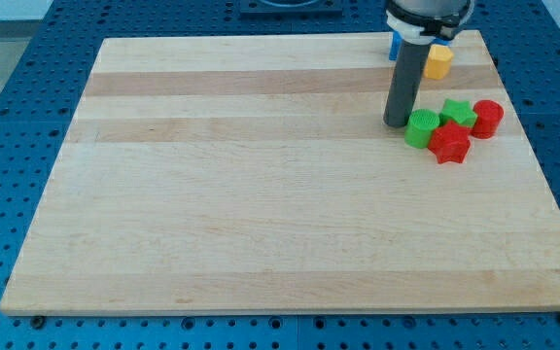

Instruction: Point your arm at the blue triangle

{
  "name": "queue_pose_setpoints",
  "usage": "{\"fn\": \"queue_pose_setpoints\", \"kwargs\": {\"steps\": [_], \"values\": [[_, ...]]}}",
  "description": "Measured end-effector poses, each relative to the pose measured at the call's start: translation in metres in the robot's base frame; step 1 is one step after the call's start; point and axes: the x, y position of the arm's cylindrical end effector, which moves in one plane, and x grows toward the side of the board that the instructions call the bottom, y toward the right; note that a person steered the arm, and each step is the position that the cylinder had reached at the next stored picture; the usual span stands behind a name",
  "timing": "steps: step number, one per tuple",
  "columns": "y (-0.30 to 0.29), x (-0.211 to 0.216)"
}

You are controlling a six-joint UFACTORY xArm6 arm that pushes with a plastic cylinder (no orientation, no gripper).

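Note:
My tip (397, 123) rests on the board at the view's upper right, just left of a green round block (421, 128) and almost touching it. A blue block (395, 45) shows only as a sliver behind the rod near the board's top edge; its shape cannot be made out. It lies well above my tip in the view. A yellow block (439, 61) sits just right of the rod, next to the blue one.
A red star block (449, 143) sits right of the green round block. A green star block (458, 113) and a red round block (488, 118) lie beyond it. The wooden board (261, 194) lies on a blue perforated table (27, 87).

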Motion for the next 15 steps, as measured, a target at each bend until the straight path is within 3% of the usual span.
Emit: {"fn": "queue_pose_setpoints", "kwargs": {"steps": [4,7,10,12,15], "values": [[-0.023,-0.026],[0.061,-0.048],[0.156,-0.11],[0.155,-0.187],[0.104,-0.175]]}}
